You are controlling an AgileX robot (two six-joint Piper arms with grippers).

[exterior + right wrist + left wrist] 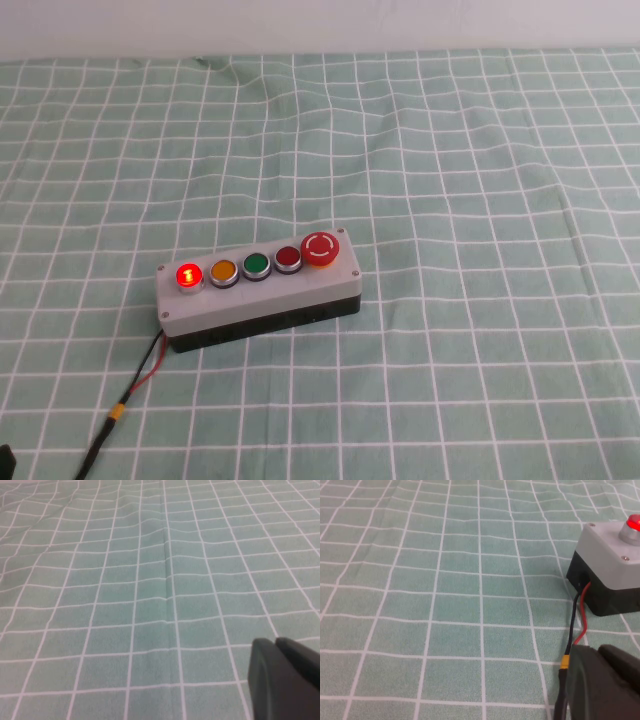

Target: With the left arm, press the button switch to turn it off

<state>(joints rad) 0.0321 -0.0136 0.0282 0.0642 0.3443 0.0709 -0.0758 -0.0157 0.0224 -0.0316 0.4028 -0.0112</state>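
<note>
We see a grey button box point(258, 292) sitting on the bench point(480, 180), which is covered with a green cloth with white squares. The button switch point(188, 276) is the first button at the left end of the box, and it glows bright red. Next to it in a row come an orange button point(223, 272), a green button point(256, 265), a darker red button point(288, 258) and a big red mushroom button point(320, 248). A black and red wire point(148, 365) runs out from the left end of the box toward the near edge of the bench.

In the left wrist view, the left gripper point(602, 685) shows as a dark shape low over the cloth, next to the wire. The button switch point(633, 524) sits up on the box, apart from its jaws. Those jaws are shut.

In the right wrist view, the right gripper point(285, 680) hangs over bare cloth. Its jaws are shut too.
</note>
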